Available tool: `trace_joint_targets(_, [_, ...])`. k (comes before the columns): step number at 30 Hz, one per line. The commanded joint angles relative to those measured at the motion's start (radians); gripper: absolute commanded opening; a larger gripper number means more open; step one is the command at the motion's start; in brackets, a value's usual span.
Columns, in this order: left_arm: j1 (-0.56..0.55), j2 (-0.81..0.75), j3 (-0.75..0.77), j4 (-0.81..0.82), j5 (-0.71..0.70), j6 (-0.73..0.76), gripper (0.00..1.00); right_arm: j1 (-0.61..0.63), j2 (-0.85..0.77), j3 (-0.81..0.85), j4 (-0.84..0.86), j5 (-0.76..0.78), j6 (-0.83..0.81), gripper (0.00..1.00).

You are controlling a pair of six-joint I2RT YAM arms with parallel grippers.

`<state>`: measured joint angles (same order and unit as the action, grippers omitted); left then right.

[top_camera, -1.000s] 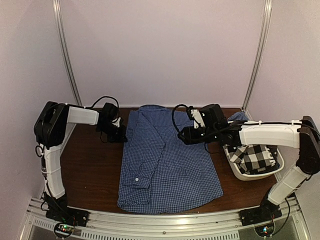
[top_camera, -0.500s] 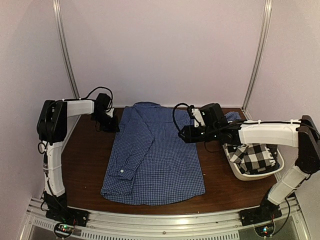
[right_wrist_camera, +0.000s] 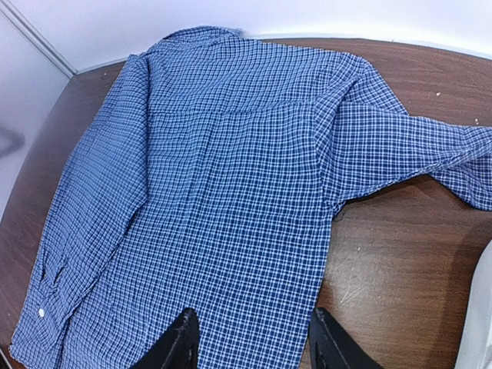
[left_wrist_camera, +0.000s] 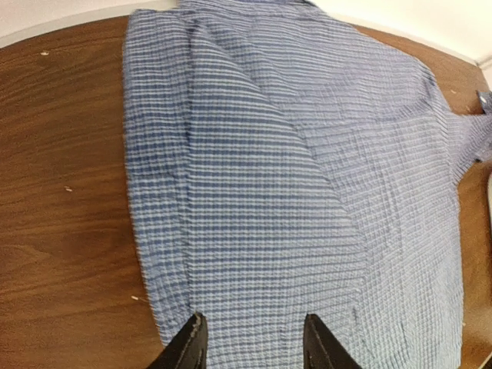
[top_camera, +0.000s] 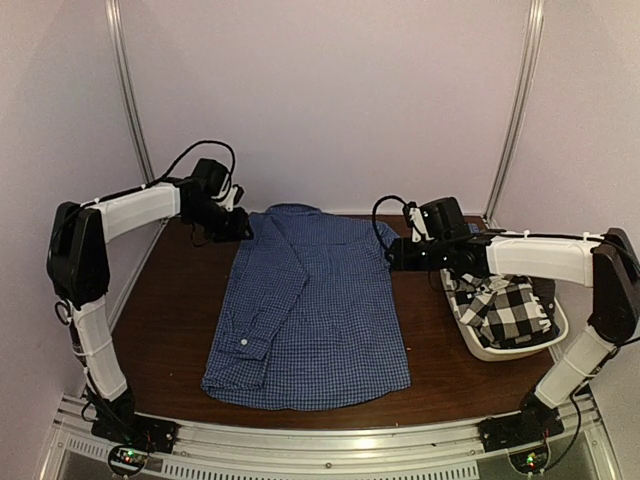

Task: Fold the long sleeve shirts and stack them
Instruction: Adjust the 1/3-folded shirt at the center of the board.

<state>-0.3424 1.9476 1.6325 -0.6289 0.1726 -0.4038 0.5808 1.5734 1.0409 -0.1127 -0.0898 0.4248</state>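
Pale lilac walls close round a dark brown wooden bench (top_camera: 170, 310). Across its middle we see a blue, fine-gingham, collared cloth shirt (top_camera: 320, 310) spread flat, with the collar toward the far edge and the hem toward the near edge. The cloth lies mostly smooth, with a few soft creases near the shoulders. Its left sleeve is folded in and lies along the shirt's left side, the cuff showing one white button near the hem. From the right wrist view, the other sleeve runs out sideways toward the right edge.

By that right edge stands a white plastic tub (top_camera: 500, 352), and a crumpled shirt of large black-and-white checks (top_camera: 510, 310) lies inside it.

We find the left fingers (top_camera: 238, 228) at the shirt's far-left shoulder, spread apart with nothing between them. The right fingers (top_camera: 393, 256) hang over the shirt's right side near the armpit, likewise parted and empty. Neither pair touches the cloth.
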Motion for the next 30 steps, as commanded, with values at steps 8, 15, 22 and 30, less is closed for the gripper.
trace_joint_targets(8, [-0.149, -0.102, -0.347, 0.210, 0.193, -0.132, 0.43, -0.011, 0.108, 0.103, -0.037, 0.040, -0.047, 0.49])
trace_joint_targets(15, [-0.185, -0.127, -0.507, 0.252, 0.216, -0.156, 0.42, -0.050, 0.135, 0.136, -0.048, 0.073, -0.050, 0.49])
trace_joint_targets(22, [-0.185, -0.153, -0.634, 0.252, 0.196, -0.149, 0.42, -0.200, 0.176, 0.240, -0.092, 0.085, -0.060, 0.53])
trace_joint_targets(30, [-0.185, -0.154, -0.701, 0.225, 0.150, -0.140, 0.42, -0.395, 0.309, 0.425, -0.175, 0.143, -0.080, 0.58])
